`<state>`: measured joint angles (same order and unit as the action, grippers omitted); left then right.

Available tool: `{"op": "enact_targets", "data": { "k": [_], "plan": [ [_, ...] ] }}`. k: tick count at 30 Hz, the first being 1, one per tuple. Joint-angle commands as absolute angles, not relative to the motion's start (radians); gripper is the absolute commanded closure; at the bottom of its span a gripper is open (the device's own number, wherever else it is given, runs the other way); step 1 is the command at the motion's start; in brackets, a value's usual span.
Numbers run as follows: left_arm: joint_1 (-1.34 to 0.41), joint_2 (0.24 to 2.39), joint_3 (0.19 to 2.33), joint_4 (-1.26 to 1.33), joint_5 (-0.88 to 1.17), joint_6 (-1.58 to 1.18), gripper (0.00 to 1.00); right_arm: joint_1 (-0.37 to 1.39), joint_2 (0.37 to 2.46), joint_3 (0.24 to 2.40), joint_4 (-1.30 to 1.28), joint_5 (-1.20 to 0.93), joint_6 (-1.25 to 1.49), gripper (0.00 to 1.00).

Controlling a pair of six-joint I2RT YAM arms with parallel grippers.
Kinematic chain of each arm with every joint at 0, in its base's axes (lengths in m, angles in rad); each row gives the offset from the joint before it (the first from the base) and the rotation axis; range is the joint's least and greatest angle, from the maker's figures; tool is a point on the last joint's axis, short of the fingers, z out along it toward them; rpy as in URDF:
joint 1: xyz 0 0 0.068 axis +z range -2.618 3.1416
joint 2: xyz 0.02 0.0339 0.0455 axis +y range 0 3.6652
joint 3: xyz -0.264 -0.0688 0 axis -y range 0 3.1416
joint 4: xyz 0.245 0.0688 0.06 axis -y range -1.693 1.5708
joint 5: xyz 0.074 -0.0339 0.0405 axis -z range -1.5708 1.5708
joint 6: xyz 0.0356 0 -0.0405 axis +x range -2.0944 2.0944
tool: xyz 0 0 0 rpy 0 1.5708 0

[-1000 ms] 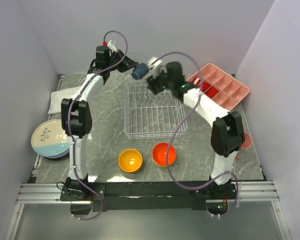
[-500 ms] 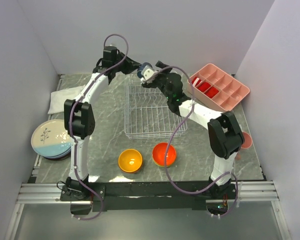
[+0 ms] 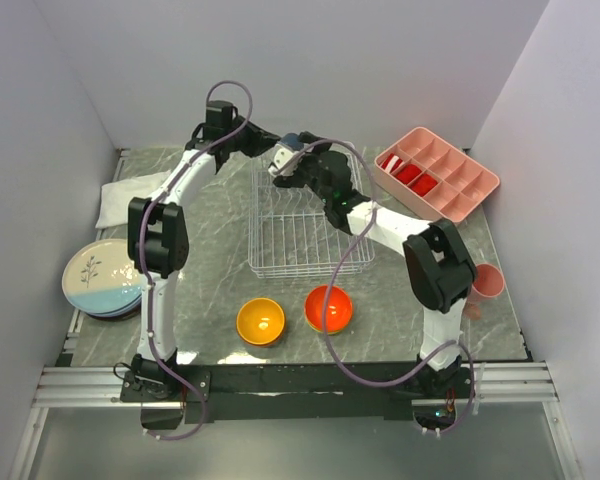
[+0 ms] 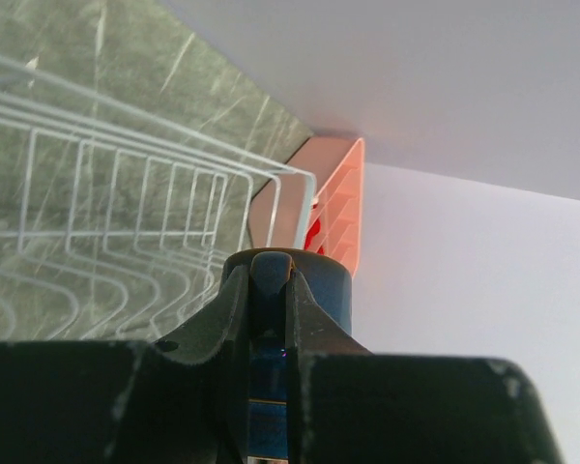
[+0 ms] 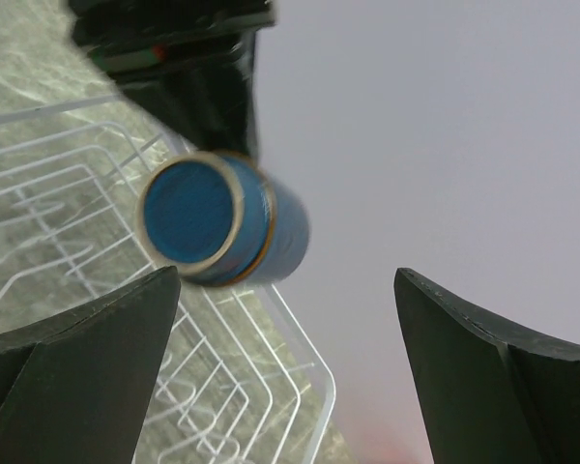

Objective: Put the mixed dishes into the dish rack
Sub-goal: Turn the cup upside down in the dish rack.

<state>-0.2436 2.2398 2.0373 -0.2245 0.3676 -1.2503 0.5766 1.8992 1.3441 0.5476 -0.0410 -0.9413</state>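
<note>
My left gripper (image 3: pixel 269 142) is shut on the wall of the navy cup (image 3: pixel 293 141) and holds it on its side above the far edge of the white wire dish rack (image 3: pixel 300 240). In the left wrist view the fingers (image 4: pixel 234 290) pinch the cup (image 4: pixel 324 282). My right gripper (image 3: pixel 284 162) is open just beside the cup. In the right wrist view the cup's blue base (image 5: pixel 198 215) faces me, up and left of the open gripper (image 5: pixel 288 290), not between its fingers. An orange-yellow bowl (image 3: pixel 261 320) and a red-orange bowl (image 3: pixel 329 308) sit in front of the rack.
A stack of plates (image 3: pixel 100 278) with a leaf-sprig plate on top lies at the left edge. A white folded cloth (image 3: pixel 115 200) lies behind it. A pink compartment tray (image 3: pixel 438 172) stands at the back right. A pink cup (image 3: pixel 488 282) lies by the right arm.
My left gripper has kept the navy cup over the rack's far edge. My right gripper has swung left and now sits just beside the cup.
</note>
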Motion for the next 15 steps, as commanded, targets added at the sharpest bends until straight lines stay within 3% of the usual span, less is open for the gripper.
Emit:
{"op": "enact_targets", "data": {
  "k": [1,7,15],
  "plan": [
    [-0.244,2.143,2.014,-0.189,0.428,-1.284,0.99,0.583,1.980,1.443,0.604,-0.009,-0.953,0.02],
    [-0.239,2.132,1.996,-0.160,0.443,-1.287,0.99,0.581,2.029,1.509,0.506,-0.092,-0.945,0.10],
    [-0.235,2.134,1.996,-0.137,0.433,-1.295,0.99,0.580,2.020,1.490,0.460,-0.190,-0.970,0.10]
  ]
}}
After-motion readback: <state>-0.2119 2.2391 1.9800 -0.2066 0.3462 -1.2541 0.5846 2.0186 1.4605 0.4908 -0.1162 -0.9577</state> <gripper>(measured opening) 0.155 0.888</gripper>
